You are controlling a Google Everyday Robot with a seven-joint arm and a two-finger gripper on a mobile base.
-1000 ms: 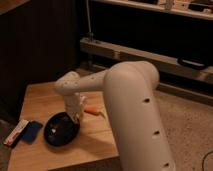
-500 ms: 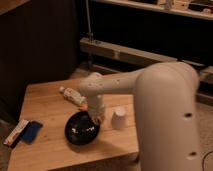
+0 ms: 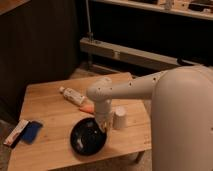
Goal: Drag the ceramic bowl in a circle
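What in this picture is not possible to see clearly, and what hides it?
- Claw, camera view: at the ceramic bowl's upper right rim; the wrist above hides its fingertips.
- Orange item: partly covered by the arm, so what it is stays unclear.
- White tube: label too blurred to read.
- Wooden table: front edge cut off by the picture's bottom.

My single camera sits high behind the arm's bulky white shoulder (image 3: 182,120), looking down and forward at middling range over the wooden table (image 3: 50,100) toward the dark shelving (image 3: 150,30), with the gripper (image 3: 103,125) at the ceramic bowl (image 3: 88,136) near frame centre.
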